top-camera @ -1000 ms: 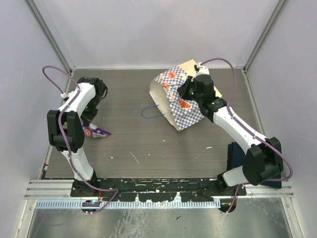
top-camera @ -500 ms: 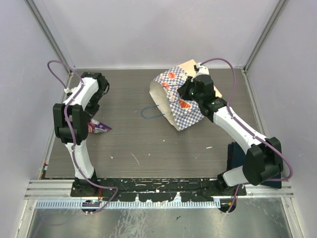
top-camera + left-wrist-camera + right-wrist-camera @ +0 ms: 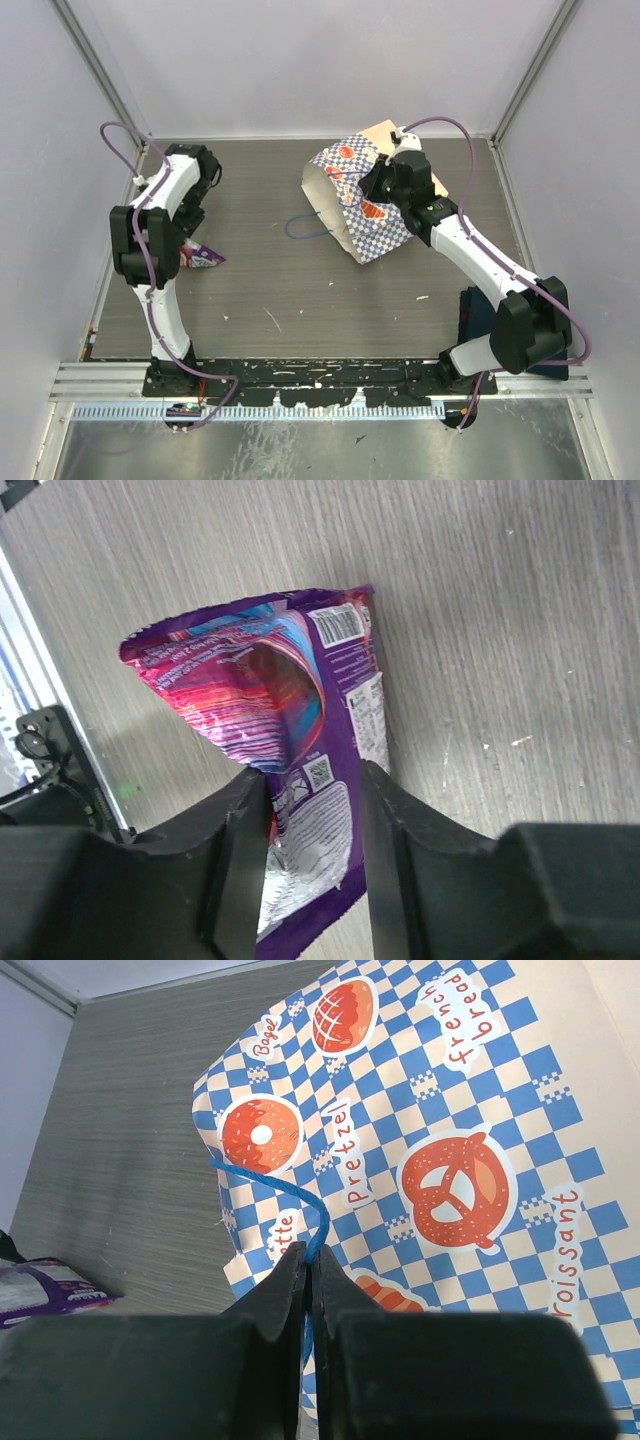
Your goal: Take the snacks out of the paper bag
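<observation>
At the worktop's left side a purple snack packet lay outside the paper bag, which sat toward the far right with its open mouth facing left. By my judgement this packet was being set down. The next move called for letting go, lifting clear, then reaching into the bag's mouth for another. The left pincer pointed down from a folded arm, jaws spread astride the packet's lower end and touching both edges — whether squeezing or merely flanking could not be told. The right pincer was pressed together on the bag's blue cord handle, its arm stretched forward over the checkered side.
</observation>
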`<state>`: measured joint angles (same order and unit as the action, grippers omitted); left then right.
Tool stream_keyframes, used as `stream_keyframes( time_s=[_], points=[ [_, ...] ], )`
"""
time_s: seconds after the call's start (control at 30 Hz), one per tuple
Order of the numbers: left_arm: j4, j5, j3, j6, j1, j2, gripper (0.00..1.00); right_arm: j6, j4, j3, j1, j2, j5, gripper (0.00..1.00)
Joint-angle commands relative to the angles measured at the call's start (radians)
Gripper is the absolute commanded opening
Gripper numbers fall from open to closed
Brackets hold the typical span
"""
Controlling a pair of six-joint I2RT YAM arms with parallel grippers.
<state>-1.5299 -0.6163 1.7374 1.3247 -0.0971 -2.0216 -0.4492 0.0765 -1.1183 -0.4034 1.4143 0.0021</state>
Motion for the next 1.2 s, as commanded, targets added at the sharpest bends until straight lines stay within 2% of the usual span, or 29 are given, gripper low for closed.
stream_keyframes(
  time_s=[0.0, 0.13, 0.23, 0.3, 0.53, 0.63, 0.8, 0.93, 1.17],
  points=[
    [0.066, 0.004, 0.048, -0.049, 0.002, 0.005, 0.47, 0.018, -0.033, -0.041, 0.005, -0.003, 0.017, 0.01],
    [0.147, 0.031, 0.062, -0.141, 0.002, 0.02, 0.65, 0.02, -0.033, -0.044, 0.005, 0.004, 0.008, 0.01],
    [0.23, 0.055, 0.051, -0.238, 0.002, 0.046, 0.73, 0.021, -0.032, -0.046, 0.005, 0.009, 0.0, 0.01],
    [0.295, 0.068, 0.034, -0.298, 0.003, 0.068, 0.99, 0.022, -0.036, -0.047, 0.006, 0.012, -0.005, 0.01],
    [0.411, 0.151, 0.024, -0.439, 0.002, 0.09, 0.98, 0.027, -0.041, -0.05, 0.006, 0.021, -0.028, 0.01],
    [0.518, 0.229, -0.027, -0.53, 0.004, 0.124, 0.98, 0.031, -0.042, -0.05, 0.006, 0.02, -0.035, 0.01],
    [0.771, 0.358, -0.21, -0.704, 0.01, 0.26, 0.98, 0.042, -0.049, -0.046, 0.005, 0.016, -0.054, 0.01],
    [0.888, 0.377, -0.38, -0.776, 0.014, 0.377, 0.98, 0.043, -0.06, -0.04, 0.006, 0.014, -0.064, 0.01],
    [1.062, 0.517, -0.619, -0.855, 0.012, 0.525, 0.98, 0.029, -0.077, -0.034, 0.005, 0.021, -0.098, 0.01]
  ],
)
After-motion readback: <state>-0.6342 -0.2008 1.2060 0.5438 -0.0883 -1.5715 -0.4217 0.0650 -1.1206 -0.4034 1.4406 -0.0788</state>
